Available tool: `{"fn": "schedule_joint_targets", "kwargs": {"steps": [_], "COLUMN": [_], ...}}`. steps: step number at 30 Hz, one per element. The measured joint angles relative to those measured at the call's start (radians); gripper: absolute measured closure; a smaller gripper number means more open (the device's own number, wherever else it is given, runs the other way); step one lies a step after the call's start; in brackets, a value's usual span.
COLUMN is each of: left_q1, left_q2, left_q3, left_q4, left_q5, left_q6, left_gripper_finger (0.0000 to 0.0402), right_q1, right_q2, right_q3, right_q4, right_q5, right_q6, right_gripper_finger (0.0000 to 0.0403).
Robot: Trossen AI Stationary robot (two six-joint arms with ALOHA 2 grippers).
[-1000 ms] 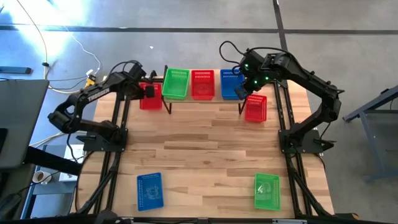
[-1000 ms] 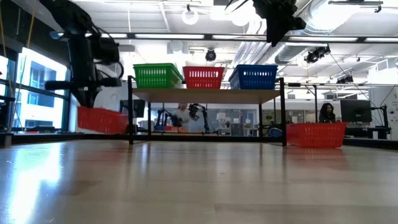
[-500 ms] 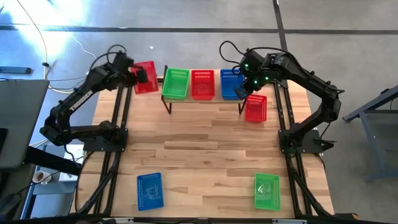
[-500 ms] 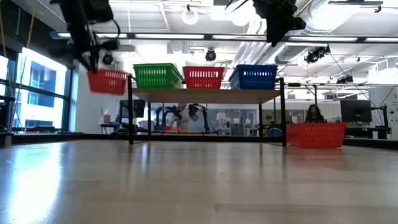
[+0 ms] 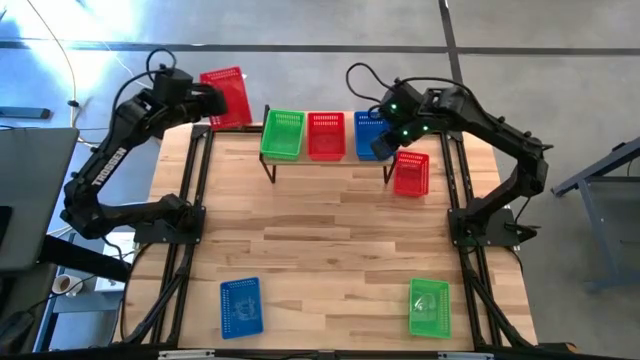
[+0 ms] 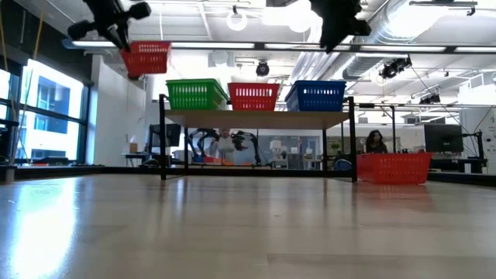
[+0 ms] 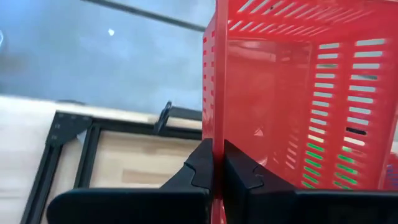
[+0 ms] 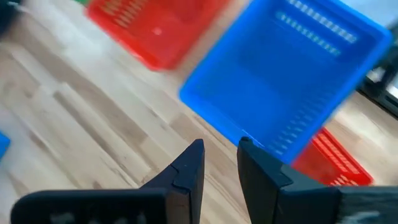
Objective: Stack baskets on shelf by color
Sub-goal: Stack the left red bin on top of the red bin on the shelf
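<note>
- The left gripper (image 7: 213, 163) is raised high beyond the far-left corner of the light-wood plank tabletop (image 5: 330, 230); its jaws are pressed together on the thin side wall of a red perforated plastic basket (image 5: 226, 97), which hangs in the air above shelf height in the low view, slightly tilted.
- The low narrow light-wood shelf on black metal legs (image 6: 260, 119) stands along the far edge of the table; on it sit a green mesh basket (image 5: 283, 134) at the left, a second red mesh basket (image 5: 326, 135) in the middle and a blue mesh basket (image 5: 370, 133) at the right.
- The right gripper (image 8: 217, 160) hovers over the blue basket's near-right edge; its jaws are slightly spread with nothing between them.
- A third red basket (image 5: 411, 173) rests on the table just right of the shelf; another blue basket (image 5: 240, 305) and another green basket (image 5: 429, 306) lie near the front edge, well apart.
- Judged risks: the carried basket is held by one wall only, so it may swing or slip in a fast sideways move; to reach the middle red basket it must pass over the green one, and coming in too low could knock that off the shelf; lowered tilted, it may jam on the rim instead of nesting; the right arm waits close to that spot, so the arms could crowd each other.
</note>
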Motion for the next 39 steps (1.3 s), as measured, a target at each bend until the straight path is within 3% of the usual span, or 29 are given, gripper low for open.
{"fn": "schedule_joint_targets", "kwargs": {"steps": [13,22,27,32,39], "left_q1": [-0.132,-0.274,-0.345,-0.42,-0.507], "left_q2": [0.015,0.062,0.105,0.146,0.184], "left_q3": [0.129,0.187,0.214,0.242,0.246], "left_q4": [-0.022,-0.014,-0.013,-0.006,0.094], "left_q5": [-0.097,-0.21,-0.268,-0.35,-0.403], "left_q6": [0.003,0.012,0.027,0.026,0.046], "left_gripper_finger": [0.0401,0.0401,0.0401,0.0401,0.0401], "right_q1": [0.15,0.163,0.165,0.169,0.164], "right_q2": [0.0,0.0,0.0,0.001,0.035], "right_q3": [0.0,0.0,0.0,0.0,0.0], "right_q4": [0.369,0.518,0.577,0.725,0.957], "right_q5": [-0.017,-0.086,-0.083,-0.007,0.006], "right_q6": [-0.22,-0.201,-0.165,-0.169,-0.268], "right_gripper_finger": [0.032,0.0318,0.0287,0.0241,0.0231]}}
